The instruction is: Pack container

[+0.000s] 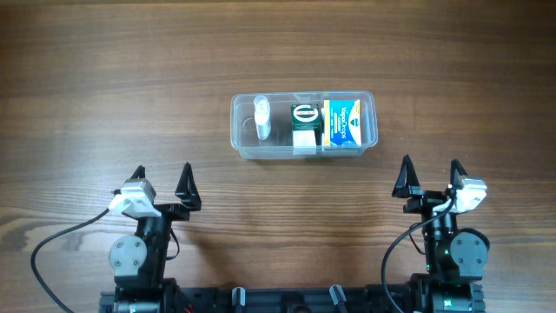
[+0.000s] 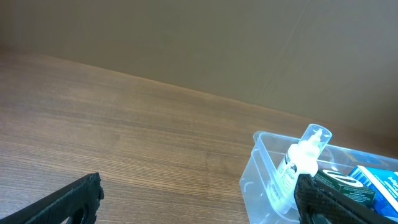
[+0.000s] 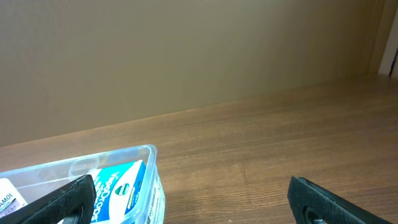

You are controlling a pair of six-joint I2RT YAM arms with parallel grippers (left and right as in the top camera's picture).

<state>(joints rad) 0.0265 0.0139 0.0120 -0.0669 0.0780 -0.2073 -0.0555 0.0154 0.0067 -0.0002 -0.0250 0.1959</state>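
Both grippers sit by the table's near edge, fingers spread wide and holding nothing. The left gripper (image 1: 162, 181) is toward the near-left corner and the right gripper (image 1: 430, 176) toward the near-right. The container (image 1: 236, 130) lies lengthwise around the table's middle, well apart from both. Inside it are a small clear bottle (image 1: 261, 117), a green and white box (image 1: 304, 127) and a blue and yellow box (image 1: 344, 123). Nothing loose shows on the wood, so packing looks finished. No further pick seems called for, and no lid is in view.
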